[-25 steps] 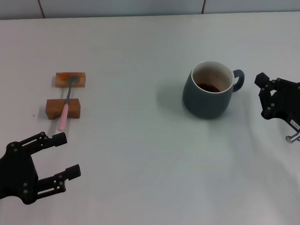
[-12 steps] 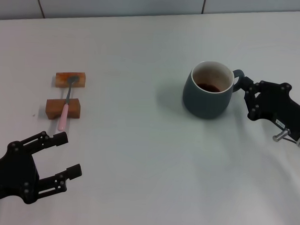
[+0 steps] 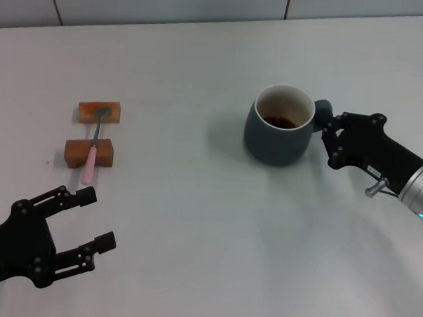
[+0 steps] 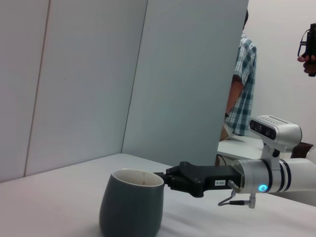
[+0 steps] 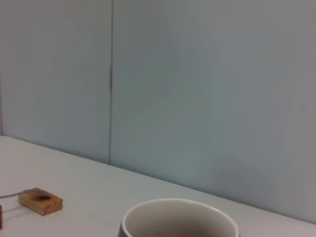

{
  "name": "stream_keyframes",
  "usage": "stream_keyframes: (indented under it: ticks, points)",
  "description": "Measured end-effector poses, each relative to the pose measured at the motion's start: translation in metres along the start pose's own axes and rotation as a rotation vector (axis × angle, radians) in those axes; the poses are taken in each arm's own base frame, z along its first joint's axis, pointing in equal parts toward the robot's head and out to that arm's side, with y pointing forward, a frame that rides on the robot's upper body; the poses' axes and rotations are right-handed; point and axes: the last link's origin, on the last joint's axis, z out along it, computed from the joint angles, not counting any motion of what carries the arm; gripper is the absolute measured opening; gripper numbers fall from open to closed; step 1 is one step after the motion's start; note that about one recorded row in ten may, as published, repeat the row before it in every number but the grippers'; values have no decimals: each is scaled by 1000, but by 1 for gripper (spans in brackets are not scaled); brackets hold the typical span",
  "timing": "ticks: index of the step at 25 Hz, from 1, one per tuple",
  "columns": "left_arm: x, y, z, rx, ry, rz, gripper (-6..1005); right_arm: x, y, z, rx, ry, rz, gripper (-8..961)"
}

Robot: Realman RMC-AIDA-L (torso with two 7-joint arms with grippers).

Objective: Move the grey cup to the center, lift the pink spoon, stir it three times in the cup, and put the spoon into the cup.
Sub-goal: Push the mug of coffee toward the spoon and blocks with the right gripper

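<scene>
on the counter's right side, the right gripper, shut and pushing against the handle, has nudged the grey cup centerward; the left gripper waits open.

The bench is bare between the cup and the spoon, so a gripper can pass there freely. On the cup's handle side the right gripper stands against it and blocks that way; the cup's mouth is open from above. The spoon lies across two wooden blocks, with free bench around them. The left gripper is near the spoon's pink end, fingers apart.
</scene>
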Motion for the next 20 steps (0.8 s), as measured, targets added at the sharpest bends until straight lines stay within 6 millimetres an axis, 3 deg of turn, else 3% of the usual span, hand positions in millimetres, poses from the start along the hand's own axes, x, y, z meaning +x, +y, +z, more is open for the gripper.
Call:
stream_keyframes:
  ticks: [20]
  points:
    - [2, -1, 1, -3, 3, 5, 785, -19, 25, 41, -164, -6, -24, 83]
